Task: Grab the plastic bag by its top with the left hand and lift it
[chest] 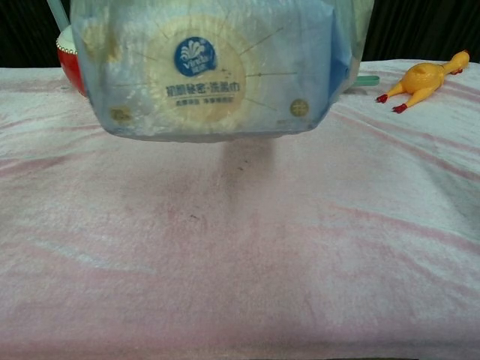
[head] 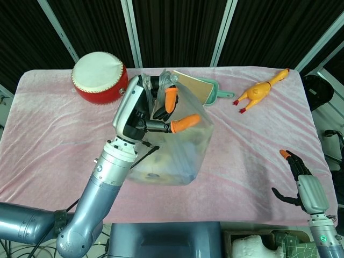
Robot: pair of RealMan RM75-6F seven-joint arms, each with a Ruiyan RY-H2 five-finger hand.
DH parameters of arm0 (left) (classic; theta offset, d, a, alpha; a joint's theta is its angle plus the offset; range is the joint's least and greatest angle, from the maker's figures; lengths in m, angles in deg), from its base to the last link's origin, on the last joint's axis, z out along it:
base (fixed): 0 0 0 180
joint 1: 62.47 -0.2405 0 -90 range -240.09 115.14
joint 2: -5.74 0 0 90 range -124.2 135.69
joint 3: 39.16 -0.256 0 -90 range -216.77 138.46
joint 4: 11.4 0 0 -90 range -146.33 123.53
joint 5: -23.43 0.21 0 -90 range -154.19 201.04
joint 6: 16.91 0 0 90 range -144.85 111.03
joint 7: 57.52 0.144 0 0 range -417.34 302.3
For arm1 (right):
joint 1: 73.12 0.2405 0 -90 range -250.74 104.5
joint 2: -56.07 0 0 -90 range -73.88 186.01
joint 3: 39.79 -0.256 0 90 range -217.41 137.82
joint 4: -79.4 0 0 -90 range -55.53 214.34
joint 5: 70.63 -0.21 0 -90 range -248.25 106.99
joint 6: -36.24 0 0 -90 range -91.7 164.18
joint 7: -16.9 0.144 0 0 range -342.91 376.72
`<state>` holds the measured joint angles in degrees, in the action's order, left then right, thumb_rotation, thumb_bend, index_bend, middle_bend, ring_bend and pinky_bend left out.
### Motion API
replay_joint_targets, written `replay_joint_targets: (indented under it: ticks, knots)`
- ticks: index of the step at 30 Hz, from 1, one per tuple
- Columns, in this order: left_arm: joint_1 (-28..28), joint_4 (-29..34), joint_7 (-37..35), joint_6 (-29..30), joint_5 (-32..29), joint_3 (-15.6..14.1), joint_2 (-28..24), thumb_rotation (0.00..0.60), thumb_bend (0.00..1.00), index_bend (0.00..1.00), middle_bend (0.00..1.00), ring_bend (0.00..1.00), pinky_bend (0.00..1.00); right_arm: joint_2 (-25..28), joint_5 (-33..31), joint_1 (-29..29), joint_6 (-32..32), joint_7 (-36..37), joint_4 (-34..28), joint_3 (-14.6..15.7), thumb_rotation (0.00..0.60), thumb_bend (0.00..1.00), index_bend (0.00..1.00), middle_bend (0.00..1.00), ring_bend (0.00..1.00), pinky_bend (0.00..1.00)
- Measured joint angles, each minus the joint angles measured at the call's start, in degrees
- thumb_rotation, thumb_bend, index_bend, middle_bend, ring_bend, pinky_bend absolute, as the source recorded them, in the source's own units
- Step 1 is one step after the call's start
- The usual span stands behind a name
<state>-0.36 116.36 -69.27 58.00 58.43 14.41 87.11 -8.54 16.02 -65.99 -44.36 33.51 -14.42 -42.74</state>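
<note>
A clear plastic bag with a blue and cream pack inside hangs in the air above the pink cloth. My left hand grips its bunched top, orange fingertips curled around the plastic. In the chest view the bag fills the upper frame, its bottom well off the cloth, and the left hand is out of sight there. My right hand hovers over the table's front right edge, fingers apart and holding nothing.
A red drum stands at the back left. A green dustpan with a spiral notebook lies behind the bag. A yellow rubber chicken lies at the back right. The pink cloth covers the table.
</note>
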Motion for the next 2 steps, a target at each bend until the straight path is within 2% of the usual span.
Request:
replay_joint_targets:
  ticks: [2]
  knots:
    - [0.18, 0.23, 0.12, 0.38, -0.44, 0.07, -0.18, 0.6, 0.13, 0.77, 1.0, 0.89, 0.85, 0.01, 0.02, 0.0, 0.0, -0.04, 0.0, 0.02, 0.6, 0.2, 0.0, 0.0, 0.0, 0.17]
